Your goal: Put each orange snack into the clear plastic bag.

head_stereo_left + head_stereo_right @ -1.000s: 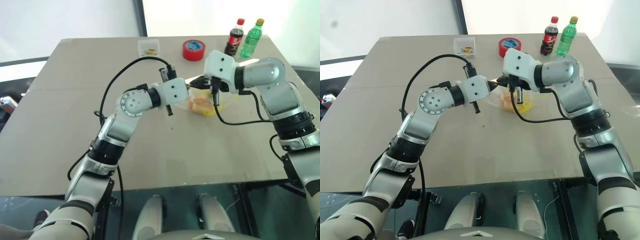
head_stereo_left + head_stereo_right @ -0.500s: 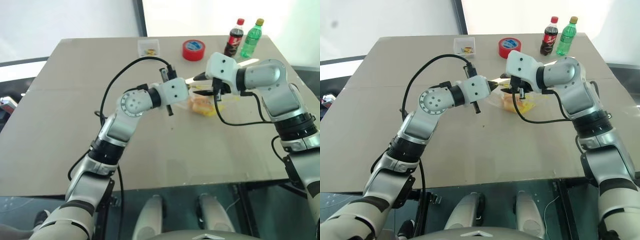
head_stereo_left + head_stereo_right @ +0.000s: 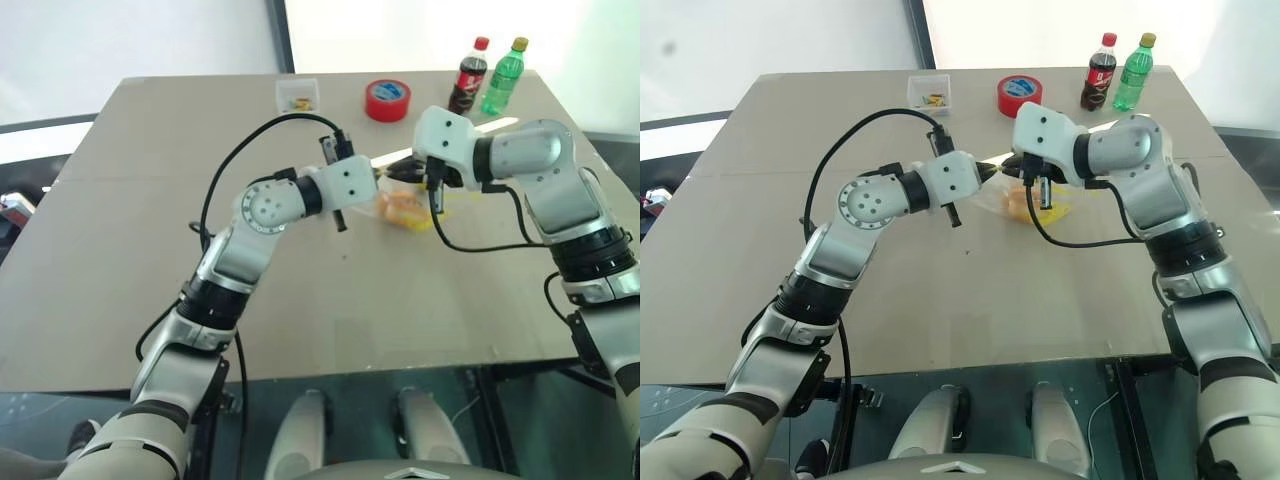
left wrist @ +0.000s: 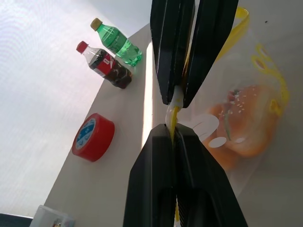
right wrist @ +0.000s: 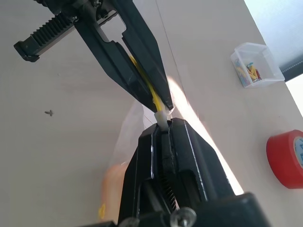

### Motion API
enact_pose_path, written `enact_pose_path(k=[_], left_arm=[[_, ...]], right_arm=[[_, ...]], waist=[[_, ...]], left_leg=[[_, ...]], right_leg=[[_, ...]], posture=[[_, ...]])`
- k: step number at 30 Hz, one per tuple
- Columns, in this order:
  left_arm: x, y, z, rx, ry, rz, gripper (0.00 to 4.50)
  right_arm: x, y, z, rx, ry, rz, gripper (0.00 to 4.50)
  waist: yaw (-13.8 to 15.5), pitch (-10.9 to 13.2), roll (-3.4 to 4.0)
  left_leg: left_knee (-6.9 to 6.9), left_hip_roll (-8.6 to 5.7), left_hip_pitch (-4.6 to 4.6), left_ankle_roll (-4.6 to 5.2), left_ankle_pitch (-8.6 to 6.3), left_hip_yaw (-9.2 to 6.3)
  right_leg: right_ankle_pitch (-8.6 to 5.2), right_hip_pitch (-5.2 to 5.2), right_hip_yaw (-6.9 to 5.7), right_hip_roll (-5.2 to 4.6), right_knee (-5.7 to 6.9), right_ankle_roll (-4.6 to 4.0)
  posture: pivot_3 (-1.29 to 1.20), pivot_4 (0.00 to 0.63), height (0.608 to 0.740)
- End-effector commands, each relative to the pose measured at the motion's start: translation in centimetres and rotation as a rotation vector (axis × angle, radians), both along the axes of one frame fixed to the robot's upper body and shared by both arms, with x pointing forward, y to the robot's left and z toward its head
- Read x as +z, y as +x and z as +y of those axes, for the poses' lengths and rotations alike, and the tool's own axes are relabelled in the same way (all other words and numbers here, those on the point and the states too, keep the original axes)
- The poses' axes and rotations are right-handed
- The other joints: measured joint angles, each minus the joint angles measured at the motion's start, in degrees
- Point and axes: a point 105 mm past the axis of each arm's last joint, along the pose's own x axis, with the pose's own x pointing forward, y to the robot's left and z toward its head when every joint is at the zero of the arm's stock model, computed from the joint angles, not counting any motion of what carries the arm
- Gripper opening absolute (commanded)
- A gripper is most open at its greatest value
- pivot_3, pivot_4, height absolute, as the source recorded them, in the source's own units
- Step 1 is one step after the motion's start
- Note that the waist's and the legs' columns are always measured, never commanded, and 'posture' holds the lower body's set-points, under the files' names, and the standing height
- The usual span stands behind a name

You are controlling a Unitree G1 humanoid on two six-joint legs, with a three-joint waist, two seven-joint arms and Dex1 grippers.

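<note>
While both hands, left hand (image 4: pixel 174 130) and right hand (image 5: pixel 162 120), pinch the clear plastic bag's (image 4: pixel 246 101) yellow edge, bare table (image 3: pixel 400 300) surrounds them

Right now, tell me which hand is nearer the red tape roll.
Right. The right hand pinches the clear plastic bag's yellow strip just in front of the red tape roll; the left hand grips the same strip farther left.

A tan table (image 3: pixel 300 290) carries the bystanders along its far edge. At about eleven o'clock sits a small clear square box (image 3: pixel 298 95) with bits of yellow and other colours inside. A red tape roll (image 3: pixel 387 100) lies flat near twelve. Around one o'clock stand two upright bottles, just beside each other: a dark cola bottle (image 3: pixel 468 75) with a red cap, and a green bottle (image 3: pixel 503 77) with a yellow cap.
</note>
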Motion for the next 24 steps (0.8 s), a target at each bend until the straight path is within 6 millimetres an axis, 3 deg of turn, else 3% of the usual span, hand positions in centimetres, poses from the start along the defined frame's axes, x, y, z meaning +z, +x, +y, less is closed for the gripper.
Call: enact_pose_path(k=[1, 2, 6, 24], left_arm=[[1.2, -0.1, 0.7, 0.012, -0.017, -0.046, 0.0], [1.2, -0.1, 0.6, 0.01, -0.018, -0.047, 0.0], [1.3, -0.3, -0.2, -0.011, -0.029, -0.044, 0.0], [1.1, -0.4, -0.3, -0.019, -0.025, -0.035, 0.0]], right_arm=[[1.3, -0.1, -1.1, -0.025, 0.018, -0.039, 0.05], [1.2, -0.2, -0.9, -0.017, 0.02, -0.036, 0.05], [1.0, -0.5, -0.4, 0.0, 0.029, -0.042, 1.48], [2.0, -0.9, 0.3, 0.034, 0.04, -0.079, 1.48]], waist=[[0.0, 0.0, 0.0], [0.01, 0.0, 0.0], [0.03, 0.0, 0.0], [0.01, 0.0, 0.0]], left_leg=[[0.0, 0.0, 0.0, 0.0, 0.0, 0.0], [0.0, 0.0, 0.0, 0.0, 0.0, 0.0], [0.0, 0.0, 0.0, 0.0, 0.0, 0.0], [0.0, 0.0, 0.0, 0.0, 0.0, 0.0]], right_leg=[[0.0, 0.0, 0.0, 0.0, 0.0, 0.0], [0.0, 0.0, 0.0, 0.0, 0.0, 0.0], [0.0, 0.0, 0.0, 0.0, 0.0, 0.0], [0.0, 0.0, 0.0, 0.0, 0.0, 0.0]], posture=[[0.0, 0.15, 0.74], [0.0, 0.15, 0.74], [0.0, 0.15, 0.74], [0.0, 0.15, 0.74]])
